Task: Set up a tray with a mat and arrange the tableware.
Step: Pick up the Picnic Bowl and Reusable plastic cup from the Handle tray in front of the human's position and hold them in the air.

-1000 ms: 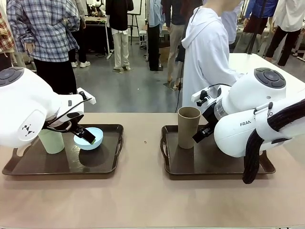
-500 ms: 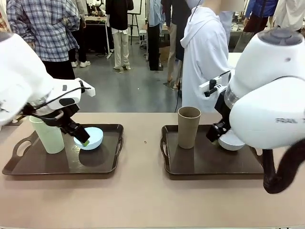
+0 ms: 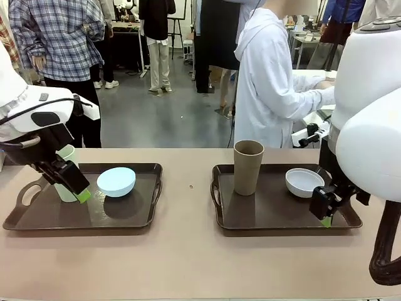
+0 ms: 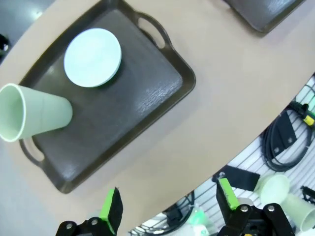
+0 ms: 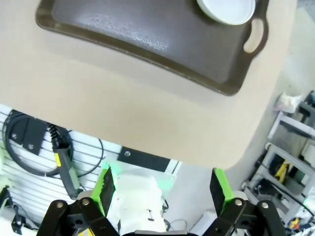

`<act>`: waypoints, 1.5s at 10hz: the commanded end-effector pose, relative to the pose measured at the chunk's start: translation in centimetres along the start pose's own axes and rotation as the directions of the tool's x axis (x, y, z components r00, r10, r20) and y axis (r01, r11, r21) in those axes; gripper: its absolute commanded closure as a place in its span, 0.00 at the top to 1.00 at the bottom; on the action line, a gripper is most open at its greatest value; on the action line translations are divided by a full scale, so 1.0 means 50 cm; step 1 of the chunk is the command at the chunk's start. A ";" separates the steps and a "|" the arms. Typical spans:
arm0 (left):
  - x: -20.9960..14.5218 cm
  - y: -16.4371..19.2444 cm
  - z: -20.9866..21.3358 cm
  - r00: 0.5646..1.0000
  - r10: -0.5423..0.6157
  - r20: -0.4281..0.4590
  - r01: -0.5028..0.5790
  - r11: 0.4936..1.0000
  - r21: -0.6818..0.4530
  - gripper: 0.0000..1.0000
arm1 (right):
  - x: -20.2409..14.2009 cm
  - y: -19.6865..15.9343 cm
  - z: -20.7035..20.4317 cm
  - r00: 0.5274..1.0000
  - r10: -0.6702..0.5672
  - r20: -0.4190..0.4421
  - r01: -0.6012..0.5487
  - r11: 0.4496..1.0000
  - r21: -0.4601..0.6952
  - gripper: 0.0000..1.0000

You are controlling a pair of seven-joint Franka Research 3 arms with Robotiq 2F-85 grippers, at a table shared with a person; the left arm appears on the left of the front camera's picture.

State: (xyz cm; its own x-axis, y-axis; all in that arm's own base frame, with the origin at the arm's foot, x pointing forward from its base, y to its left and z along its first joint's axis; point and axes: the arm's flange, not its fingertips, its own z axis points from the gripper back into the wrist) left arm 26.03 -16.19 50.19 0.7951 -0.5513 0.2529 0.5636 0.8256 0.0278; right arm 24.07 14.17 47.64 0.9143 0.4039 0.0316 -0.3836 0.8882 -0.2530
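1. The pale green cup point(image 4: 42, 115) stands upright at the left end of the left tray point(image 3: 128, 214), with the light blue bowl point(image 3: 116, 181) just beside it toward the middle
2. The tan-brown cup point(image 3: 248, 167) stands upright on the right tray point(image 3: 263, 213), and the white bowl point(image 3: 305, 182) sits near it, not touching
3. The left fingers point(image 4: 112, 209) are spread wide and hold nothing, raised in front of the pale green cup
4. The right fingers point(image 5: 219, 187) are also spread and empty, above the right tray's near right corner
5. Both trays lie well apart on the tan bench point(image 3: 188, 263), and a person in a white hooded top point(image 3: 269, 81) stands at the far side
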 end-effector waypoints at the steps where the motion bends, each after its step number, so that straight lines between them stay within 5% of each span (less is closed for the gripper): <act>1: 0.016 0.001 -0.025 1.000 -0.013 -0.010 0.013 1.000 0.002 1.00 | 0.026 0.004 -0.008 0.999 0.024 0.040 -0.025 1.000 0.008 1.00; 3: 0.005 0.000 -0.011 1.000 -0.002 -0.010 0.002 1.000 -0.002 1.00 | 0.009 0.002 0.000 1.000 0.004 0.019 -0.004 1.000 0.002 1.00; 4: -0.028 0.048 0.014 0.996 -0.050 0.078 0.060 0.988 -0.141 1.00 | -0.014 -0.070 0.003 0.996 -0.084 -0.018 0.085 0.993 0.081 1.00; 7: -0.088 0.172 0.061 0.975 0.114 0.193 -0.016 0.892 -0.452 1.00 | -0.148 -0.264 0.015 0.960 -0.280 -0.010 0.266 0.901 0.342 1.00; 11: -0.194 0.302 0.097 0.890 0.396 0.225 -0.167 0.745 -0.646 1.00 | -0.352 -0.457 0.014 0.823 -0.562 0.081 0.346 0.608 0.714 1.00; 15: -0.391 0.433 0.114 0.742 0.608 0.281 -0.261 0.649 -0.715 1.00 | -0.510 -0.593 -0.048 0.682 -0.731 0.032 0.337 0.352 0.873 1.00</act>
State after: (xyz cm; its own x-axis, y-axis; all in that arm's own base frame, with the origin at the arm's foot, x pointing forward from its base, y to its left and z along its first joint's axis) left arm 23.15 12.18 52.99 0.8871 0.0807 0.4545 0.3161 0.6114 -0.7254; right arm 12.24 -22.06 52.18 0.8944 -0.3738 0.2457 0.0881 0.6856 0.7226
